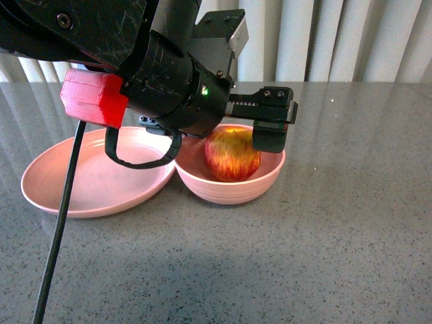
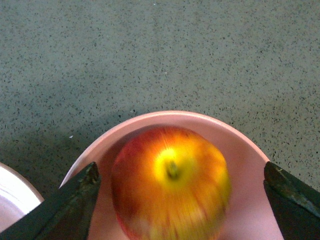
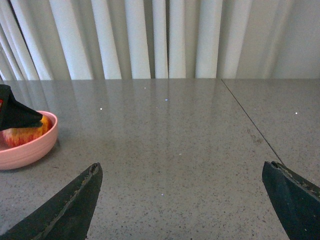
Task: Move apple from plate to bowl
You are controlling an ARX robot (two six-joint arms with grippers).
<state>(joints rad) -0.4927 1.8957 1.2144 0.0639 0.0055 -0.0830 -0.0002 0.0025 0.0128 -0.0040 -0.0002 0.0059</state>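
Observation:
The red and yellow apple [image 1: 232, 156] lies inside the pink bowl [image 1: 236, 190] in the front view. The pink plate [image 1: 81, 185] stands touching the bowl on its left, with nothing on it. My left gripper [image 1: 234, 137] hovers just above the apple, open, with its jaws either side and apart from it. In the left wrist view the blurred apple [image 2: 170, 185] sits in the bowl [image 2: 245, 200] between the open fingers of the gripper [image 2: 180, 170]. My right gripper [image 3: 182, 170] is open and empty over bare table, with the bowl [image 3: 25, 152] and apple [image 3: 27, 134] off to one side.
A grey speckled table [image 1: 337, 236] carries everything. White curtains [image 1: 324, 40] hang behind its far edge. A black cable [image 1: 61, 229] hangs from my left arm in front of the plate. A seam [image 3: 250, 120] runs across the table in the right wrist view.

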